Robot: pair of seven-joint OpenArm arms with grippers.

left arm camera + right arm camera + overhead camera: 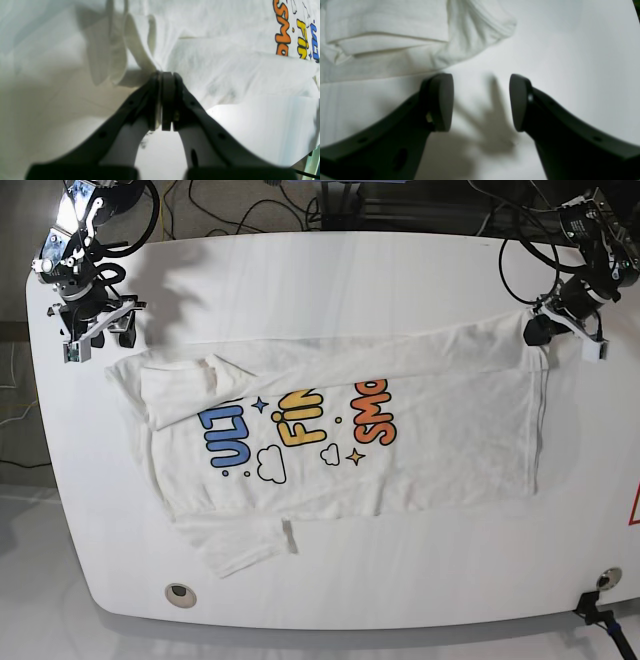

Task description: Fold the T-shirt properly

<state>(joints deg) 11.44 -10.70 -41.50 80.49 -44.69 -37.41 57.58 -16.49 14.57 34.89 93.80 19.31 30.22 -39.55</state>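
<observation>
Two risks: the left end effector (540,328), clamped on the T-shirt (440,440) hem at two o'clock on the worktop (400,270), may slip; the right end effector (95,330), apart at ten o'clock, holds nothing, so the fold could skew.

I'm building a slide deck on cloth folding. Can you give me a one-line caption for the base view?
Left gripper pinches the T-shirt hem; right gripper open near the collar end.

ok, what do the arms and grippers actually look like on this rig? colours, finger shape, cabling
Both grippers, left gripper and right gripper, have curved matte black fingers with rounded flat dark pads and small round holes along the shanks. In the base view the wrists look black with pale brackets, and looped black cables run off the arms. No markings are legible.
</observation>
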